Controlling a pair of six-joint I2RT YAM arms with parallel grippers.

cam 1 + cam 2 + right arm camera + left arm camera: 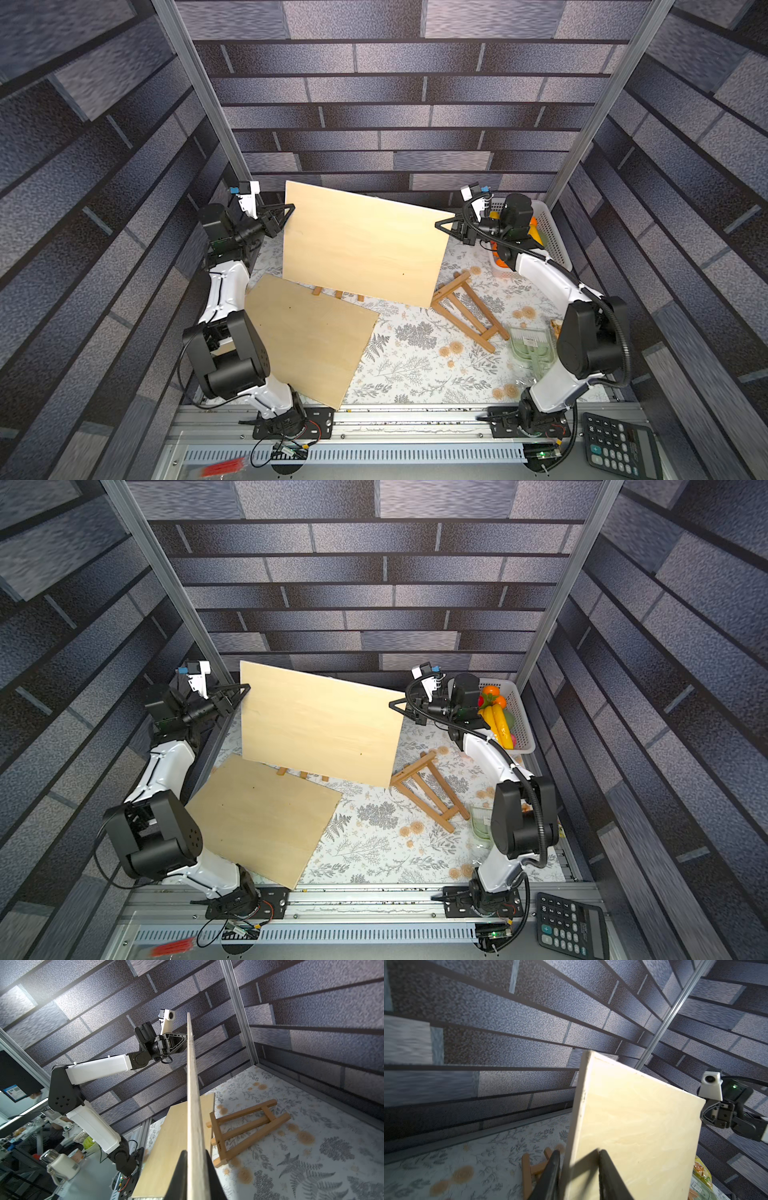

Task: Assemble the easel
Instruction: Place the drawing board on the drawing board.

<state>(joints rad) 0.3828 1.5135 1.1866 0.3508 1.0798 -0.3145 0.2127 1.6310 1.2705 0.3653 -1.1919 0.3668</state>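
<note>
Working view of the cell as I watched it remotely. The left gripper (289, 210) was clamped on the far-left edge of the raised board (361, 245). In the left wrist view its fingers (554, 1167) sat one on each face of that board (633, 1126). The right gripper (442, 226) was closed tight on the board's right edge. The right wrist view showed the thin edge (192, 1084) pinched between the two jaws.

The board hung tilted above the floral tablecloth (415, 365), its left end higher, in both top views. A flat board (307, 336) lay on the cloth near the left arm. An easel frame (467, 311) lay on its side to the right, apart from both boards. It carried a small dark mark (219, 1142) that I could not read. Three wooden leg ends (338, 293) showed below the raised board's lower edge.

A white basket (552, 232) of toy fruit (496, 725) stood at the far right. A calculator (619, 446) lay at the near right, its key legends and brand too small to read. A green tray (532, 345) bore a white label, also illegible.
</note>
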